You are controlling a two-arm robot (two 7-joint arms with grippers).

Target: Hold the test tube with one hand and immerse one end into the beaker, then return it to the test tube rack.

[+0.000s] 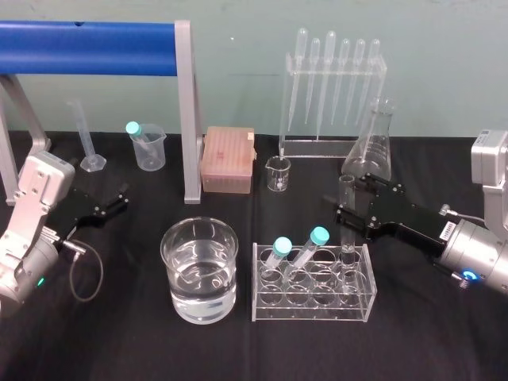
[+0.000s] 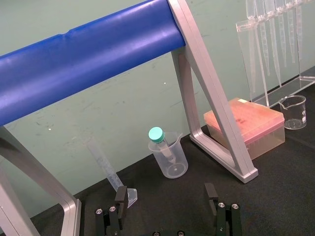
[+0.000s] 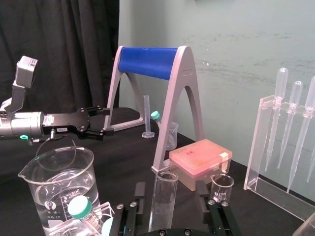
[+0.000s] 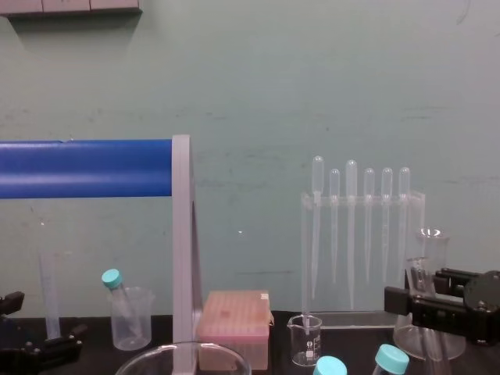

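Nearest stand the beaker [image 1: 199, 270] and, just to its right, the rack [image 1: 312, 306]. At the rack's right rear corner the test tube [image 1: 348, 235] stands upright between the right gripper's [image 1: 355, 200] spread fingers, gaps either side; a flask [image 1: 371, 148] sits close behind. Left gripper [image 1: 117, 198], fingers apart, rests far left.

Backed by a pale green wall [image 4: 250, 78], faintly scuffed. Covered in black cloth across the bench [image 1: 119, 349]. Hung with dark, pleated curtain [image 3: 59, 44] where the green wall ends. Lit evenly.
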